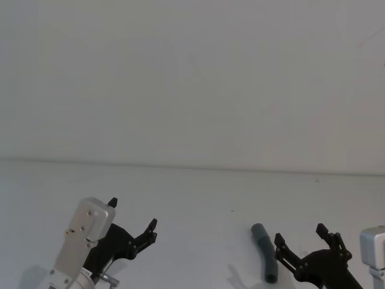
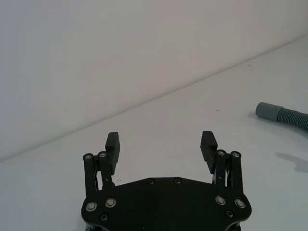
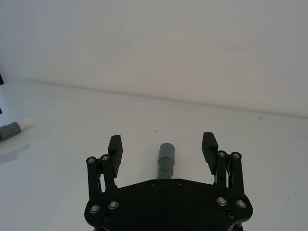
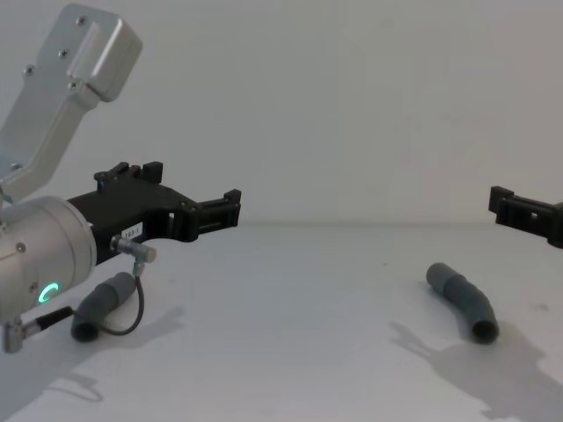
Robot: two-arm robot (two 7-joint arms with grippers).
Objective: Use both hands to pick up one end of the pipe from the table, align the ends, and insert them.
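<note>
Two dark grey ribbed pipe pieces lie apart on the white table. The piece with the smooth grey cuff lies on the right, just left of and below my right gripper. That gripper is open and hovers over the piece, holding nothing. The white-tipped piece lies on the left, under my left arm. My left gripper is open and empty above the table, and the cuffed piece lies well off to its side.
A thin black cable loops from the left wrist in front of the left piece. The plain white wall rises behind the table. Bare table lies between the two pieces.
</note>
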